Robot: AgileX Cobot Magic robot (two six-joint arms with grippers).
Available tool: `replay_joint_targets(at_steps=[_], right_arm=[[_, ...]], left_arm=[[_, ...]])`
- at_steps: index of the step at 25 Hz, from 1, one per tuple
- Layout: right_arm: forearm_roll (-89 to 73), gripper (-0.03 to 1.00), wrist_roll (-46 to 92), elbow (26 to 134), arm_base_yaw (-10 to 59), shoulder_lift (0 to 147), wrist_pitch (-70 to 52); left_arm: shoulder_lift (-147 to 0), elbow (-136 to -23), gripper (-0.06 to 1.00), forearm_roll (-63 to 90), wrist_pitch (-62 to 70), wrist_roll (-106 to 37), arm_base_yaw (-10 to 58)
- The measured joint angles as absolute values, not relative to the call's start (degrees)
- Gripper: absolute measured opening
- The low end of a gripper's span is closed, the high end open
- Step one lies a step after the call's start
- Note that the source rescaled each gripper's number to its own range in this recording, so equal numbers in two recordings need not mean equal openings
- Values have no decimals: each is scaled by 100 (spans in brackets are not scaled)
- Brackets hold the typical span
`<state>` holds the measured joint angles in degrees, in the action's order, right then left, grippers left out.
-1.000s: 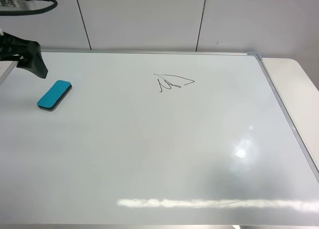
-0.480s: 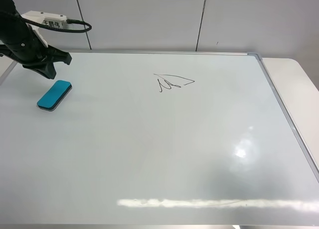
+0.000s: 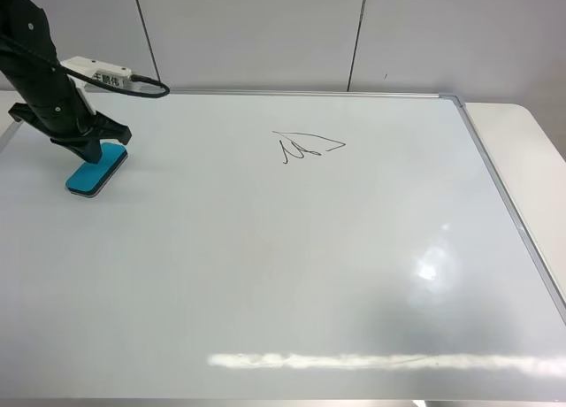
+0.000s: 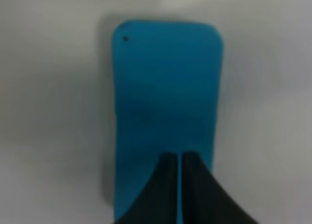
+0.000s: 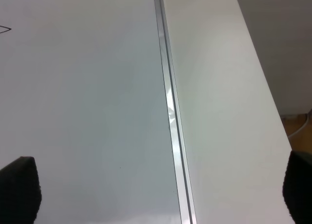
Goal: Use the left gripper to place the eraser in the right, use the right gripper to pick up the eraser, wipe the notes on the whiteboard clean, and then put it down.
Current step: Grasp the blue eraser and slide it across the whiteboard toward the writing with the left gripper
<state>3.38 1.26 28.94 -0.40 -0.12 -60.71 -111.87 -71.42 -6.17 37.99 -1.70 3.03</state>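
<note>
**Left gripper closed over eraser; right gripper spread at board's edge**

Position of the eraser: the eraser (image 3: 88, 179) lies flat on the whiteboard (image 3: 283, 265), near the board's left edge and towards its far side. In the exterior view it sits on a diagonal. The teal top faces up and a thin dark underside shows along its near edge.

Left tool: the left gripper (image 4: 181, 158) is at the far end of the eraser, carried by the black left arm (image 3: 40, 80). In the left wrist view, its two dark fingertips (image 4: 163, 185) are pressed together with only a hairline slit between them. They are over the eraser's top face and do not straddle its sides. Nothing is pinched between them. Whether the tips touch the eraser cannot be told.

Right tool: the right gripper (image 5: 158, 190) appears only in its own wrist view. Its two dark fingers (image 5: 17, 190) are spread wide and hold nothing. Between them lie the board's silver frame (image 5: 170, 112) and the white table (image 5: 219, 112) beside it.

Marks: the notes (image 3: 305, 144) are a thin black scribble on the far middle of the board, well apart from the eraser and unwiped.
</note>
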Motion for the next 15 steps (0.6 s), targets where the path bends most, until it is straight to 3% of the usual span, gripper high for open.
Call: replay_joint_targets(at_steps=[15], right_arm=[[338, 100, 126, 2894, -40, -12, -6071]], left_arm=[[-11522, -7161, 0, -801, 3548, -586, 207]])
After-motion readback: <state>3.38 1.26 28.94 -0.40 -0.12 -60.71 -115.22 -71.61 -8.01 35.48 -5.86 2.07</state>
